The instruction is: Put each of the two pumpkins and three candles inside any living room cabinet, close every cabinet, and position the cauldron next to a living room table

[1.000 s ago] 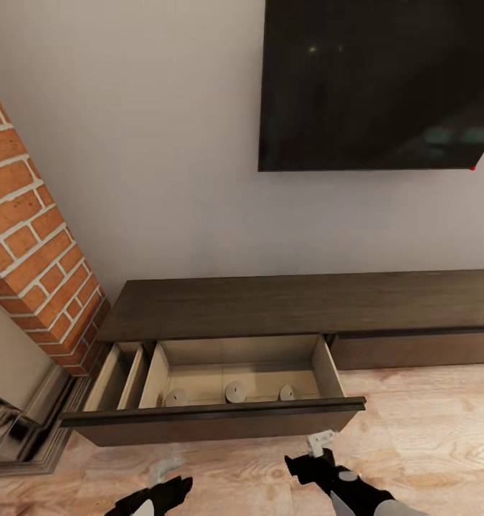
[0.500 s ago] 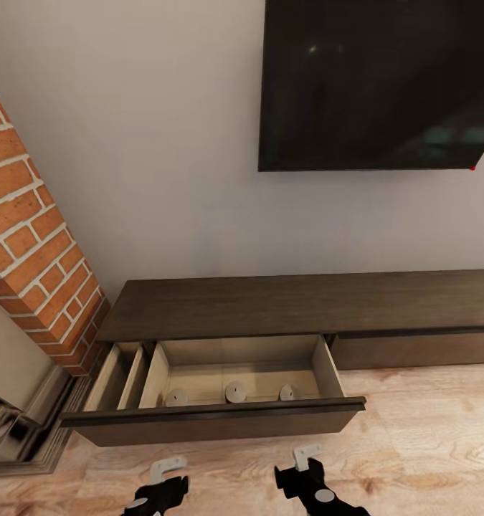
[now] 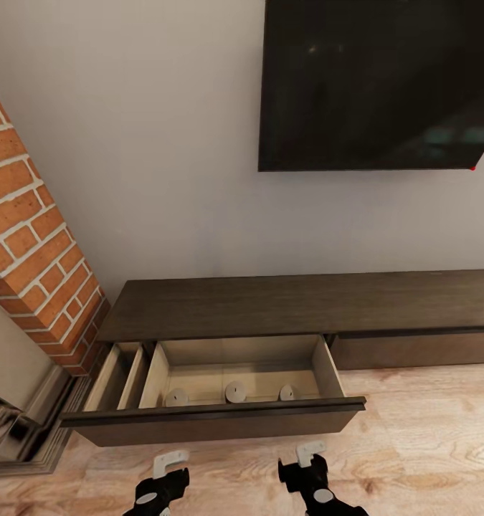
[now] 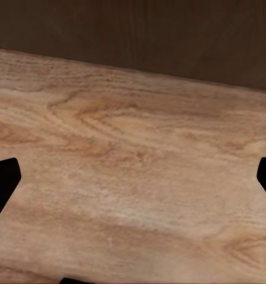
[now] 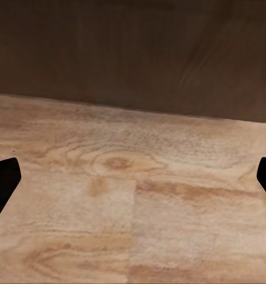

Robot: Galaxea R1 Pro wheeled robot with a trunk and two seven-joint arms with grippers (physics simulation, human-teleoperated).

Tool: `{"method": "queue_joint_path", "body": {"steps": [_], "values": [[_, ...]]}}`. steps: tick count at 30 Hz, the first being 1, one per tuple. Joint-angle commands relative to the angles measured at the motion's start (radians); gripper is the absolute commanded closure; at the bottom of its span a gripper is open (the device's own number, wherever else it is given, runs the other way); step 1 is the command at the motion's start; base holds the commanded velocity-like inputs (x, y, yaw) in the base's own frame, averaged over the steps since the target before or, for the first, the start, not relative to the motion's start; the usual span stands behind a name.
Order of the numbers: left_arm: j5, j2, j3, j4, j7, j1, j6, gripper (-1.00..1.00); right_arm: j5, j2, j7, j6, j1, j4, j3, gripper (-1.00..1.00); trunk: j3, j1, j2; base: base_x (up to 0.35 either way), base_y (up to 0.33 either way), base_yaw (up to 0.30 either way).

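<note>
Both empty grippers, left [image 3: 168, 462] and right [image 3: 310, 453], spread wide, have drawn together before the open drawer [image 3: 213, 419] holding three candles [image 3: 235, 391], likely to push it shut.

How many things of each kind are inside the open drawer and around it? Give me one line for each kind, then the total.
Candles in the open drawer: 3
Open drawers of the cabinet: 1
Grippers in front of it: 2, the left gripper and the right gripper
Total: 6
</note>
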Motion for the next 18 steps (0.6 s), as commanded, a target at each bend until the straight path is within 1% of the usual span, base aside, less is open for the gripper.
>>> {"method": "queue_joint_path", "body": {"steps": [1, 3, 4, 5, 7, 8, 9, 10, 12, 18], "values": [[0.0, 0.0, 0.0, -0.003, 0.0, 0.0, 0.0, -1.0, -0.001, 0.0, 0.0, -0.022, 0.0, 0.0, 0.0, -1.0, 0.0, 0.0, 0.0, 0.0, 0.0, 0.0], [-0.004, -0.001, -0.001, -0.012, 0.0, 0.0, 0.0, -1.0, -0.004, 0.0, 0.0, -0.059, 0.0, 0.002, -0.001, -1.0, 0.0, 0.0, 0.0, 0.0, 0.0, 0.0], [-0.017, -0.001, 0.0, -0.017, 0.001, 0.0, 0.0, -1.0, -0.007, 0.0, -0.001, -0.071, 0.0, 0.002, -0.002, -1.0, 0.0, 0.0, 0.0, 0.0, 0.0, 0.0], [-0.04, -0.002, 0.0, -0.021, 0.002, 0.0, 0.0, -1.0, -0.01, -0.001, -0.001, -0.079, 0.0, 0.002, -0.002, -1.0, 0.0, 0.0, 0.0, 0.0, 0.0, 0.0], [-0.106, -0.002, 0.002, -0.027, 0.006, -0.004, 0.001, -1.0, -0.013, -0.003, -0.001, -0.087, 0.0, 0.002, -0.005, -1.0, 0.0, 0.0, 0.0, 0.0, 0.0, 0.0], [-0.122, -0.002, 0.002, -0.028, 0.008, -0.006, 0.001, -1.0, -0.013, -0.004, -0.001, -0.088, 0.0, 0.001, -0.006, -1.0, 0.0, 0.0, 0.0, 0.0, 0.0, 0.0], [-0.149, -0.003, 0.003, -0.029, 0.017, -0.01, 0.001, -1.0, -0.014, -0.005, -0.001, -0.09, 0.0, 0.001, -0.007, -1.0, 0.0, 0.0, 0.0, 0.0, 0.0, 0.0], [-0.173, -0.007, 0.004, -0.032, 0.039, -0.013, 0.001, -1.0, -0.015, -0.006, -0.001, -0.092, 0.0, 0.0, -0.009, -1.0, 0.0, 0.0, 0.0, 0.0, 0.0, 0.0], [-0.191, -0.014, 0.005, -0.032, 0.072, -0.016, 0.001, -1.0, -0.017, -0.005, -0.001, -0.094, 0.0, 0.0, -0.011, -1.0, 0.0, 0.0, 0.0, 0.0, 0.0, 0.0], [-0.2, -0.019, 0.004, -0.033, 0.088, -0.018, 0.001, -1.0, -0.017, -0.004, -0.002, -0.096, 0.0, -0.002, -0.016, -1.0, 0.0, 0.0, 0.0, 0.0, 0.0, 0.0]]}}
